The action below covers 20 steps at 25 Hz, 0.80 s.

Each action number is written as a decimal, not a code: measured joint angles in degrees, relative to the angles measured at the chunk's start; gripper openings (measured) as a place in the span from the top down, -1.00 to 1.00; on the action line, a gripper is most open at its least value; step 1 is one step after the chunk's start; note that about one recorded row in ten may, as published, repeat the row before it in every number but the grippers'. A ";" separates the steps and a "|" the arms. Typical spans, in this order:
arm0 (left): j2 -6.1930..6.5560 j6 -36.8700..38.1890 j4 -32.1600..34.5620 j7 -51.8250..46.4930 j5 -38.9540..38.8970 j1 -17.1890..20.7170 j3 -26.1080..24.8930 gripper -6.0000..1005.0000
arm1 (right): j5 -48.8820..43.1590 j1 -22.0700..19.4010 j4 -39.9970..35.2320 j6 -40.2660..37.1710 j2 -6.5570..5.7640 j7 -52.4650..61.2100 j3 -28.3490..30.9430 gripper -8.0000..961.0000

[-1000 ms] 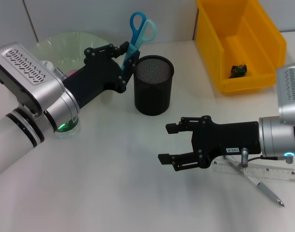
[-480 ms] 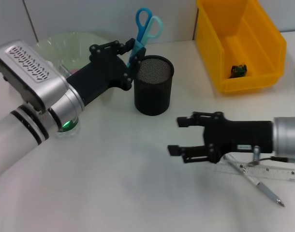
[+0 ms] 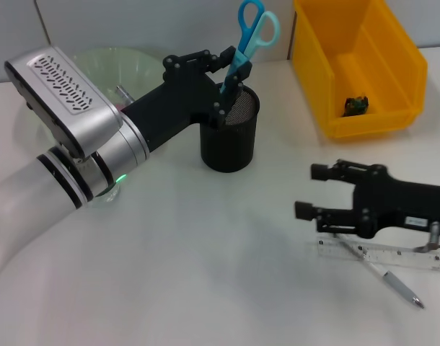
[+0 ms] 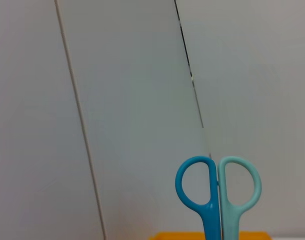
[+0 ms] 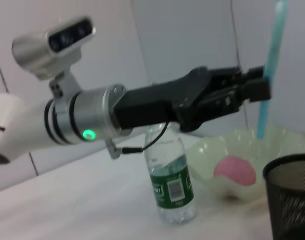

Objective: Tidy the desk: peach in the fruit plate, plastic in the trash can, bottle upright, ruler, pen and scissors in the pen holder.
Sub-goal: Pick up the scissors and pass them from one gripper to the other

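Note:
My left gripper [image 3: 231,72] is shut on the blue scissors [image 3: 254,27], handles up, with the blade tips at the mouth of the black mesh pen holder [image 3: 229,133]. The left wrist view shows the scissors' handles [image 4: 217,195]. My right gripper [image 3: 314,191] hovers open and empty, low over the table to the holder's right. Near its fingers lie the clear ruler [image 3: 393,256] and the pen [image 3: 397,282]. The bottle [image 5: 171,180] stands upright beside the green fruit plate [image 5: 212,150], which holds the pink peach [image 5: 236,171].
The yellow trash can [image 3: 361,119] stands at the back right with a small dark item [image 3: 355,105] inside. The fruit plate [image 3: 108,63] is at the back left, partly behind my left arm. Open white tabletop lies in front of the holder.
My left gripper has carried the scissors right and up, from beside the pen holder to over its mouth. The right arm has drawn back to the right, still open.

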 joint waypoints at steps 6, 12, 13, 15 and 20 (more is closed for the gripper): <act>0.00 0.47 -0.01 -0.02 -0.36 -0.13 0.68 0.39 | 0.11 -0.88 0.78 -3.50 -0.06 -1.54 5.48 -0.71; 0.00 0.95 0.06 -0.03 -0.48 -0.78 1.18 0.38 | 0.05 -2.57 1.03 -4.45 -0.03 -4.06 8.71 -0.71; 0.00 1.18 0.12 -0.04 -0.54 -1.18 1.31 0.38 | 0.08 -2.96 1.12 -5.00 0.02 -4.43 9.83 -0.71; 0.00 1.32 0.16 0.34 -2.61 -2.43 2.77 0.38 | 0.13 -3.42 1.69 -6.03 0.04 -4.89 12.44 -0.71; 0.00 1.35 0.15 0.48 -3.39 -3.29 3.10 0.38 | 2.39 -4.60 7.67 -9.85 -0.13 -11.14 24.51 -0.71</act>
